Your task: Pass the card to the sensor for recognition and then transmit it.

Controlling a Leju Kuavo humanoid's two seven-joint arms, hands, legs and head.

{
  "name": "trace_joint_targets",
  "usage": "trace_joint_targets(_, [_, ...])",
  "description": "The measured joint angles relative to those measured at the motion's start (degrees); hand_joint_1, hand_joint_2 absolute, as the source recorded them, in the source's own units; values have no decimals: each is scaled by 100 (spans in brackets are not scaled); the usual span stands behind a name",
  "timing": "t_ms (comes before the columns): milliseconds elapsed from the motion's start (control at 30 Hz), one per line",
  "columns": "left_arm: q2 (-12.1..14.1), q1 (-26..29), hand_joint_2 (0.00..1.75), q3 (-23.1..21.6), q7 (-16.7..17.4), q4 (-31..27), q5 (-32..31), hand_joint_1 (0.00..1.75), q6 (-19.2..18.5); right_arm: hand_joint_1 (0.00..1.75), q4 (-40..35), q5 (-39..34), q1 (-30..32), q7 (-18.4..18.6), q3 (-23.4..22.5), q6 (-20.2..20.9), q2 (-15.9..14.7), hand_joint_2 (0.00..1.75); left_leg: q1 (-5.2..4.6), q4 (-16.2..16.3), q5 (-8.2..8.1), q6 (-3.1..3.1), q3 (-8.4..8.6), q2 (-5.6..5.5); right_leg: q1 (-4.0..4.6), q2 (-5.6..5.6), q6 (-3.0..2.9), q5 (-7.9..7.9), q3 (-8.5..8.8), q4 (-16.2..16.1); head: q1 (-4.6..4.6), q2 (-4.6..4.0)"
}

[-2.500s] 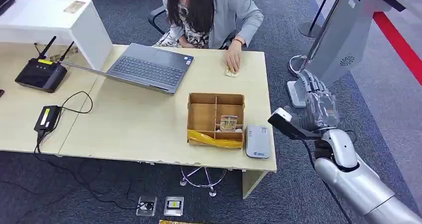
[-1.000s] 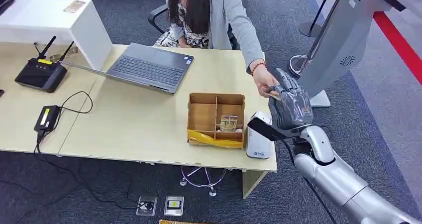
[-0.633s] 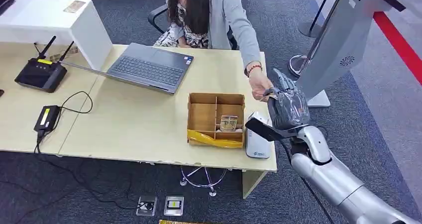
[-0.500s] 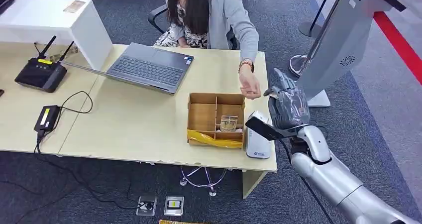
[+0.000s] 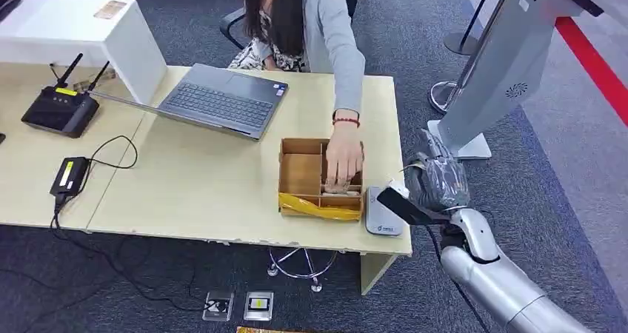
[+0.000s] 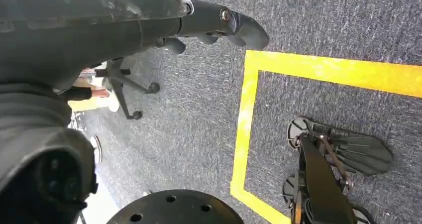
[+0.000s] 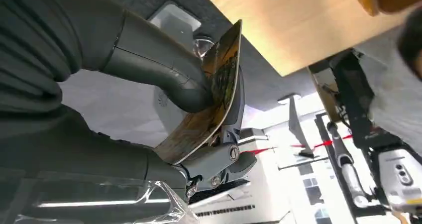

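**One card in hand, reader right next door**

So I've got the card [image 7: 214,89] pinched in my right hand [image 5: 437,181], thumb pressed flat on one face and fingers backing the other, as the right wrist view shows it. The hand hangs just off the right edge of the desk [image 5: 207,177], a bit above desk level as far as I can judge. The grey card reader [image 5: 383,212] lies flat near the desk's front right corner, just beside the hand.

Way I read it, pickup is done and the scan step is on now. Next move should be a short swing in over the reader, with the card's face turned down flat to it, then a pause so it registers. After that comes the handover.

Room-wise, watch these:
- the person's hand [image 5: 343,164] is down in the divided cardboard box [image 5: 300,172], just beside the reader, so I'd stay on the reader's outer side
- the desk edge sits right under my path, so I'd go in over it, not level with it
- a grey kiosk stand [image 5: 503,66] rises behind my hand, so not much room to back up

My left hand [image 6: 219,25] hangs over the carpet, holding nothing, fingers loosely apart.
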Motion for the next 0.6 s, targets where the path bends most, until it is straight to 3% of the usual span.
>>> trace_joint_targets(600, [9,-2,0,-22,-63,0,-153,0,-63,175,-158,-125,687,448,256,-70,-321,175,0,0,0,0,0,1,0,1,0,0,1,0,0,0])
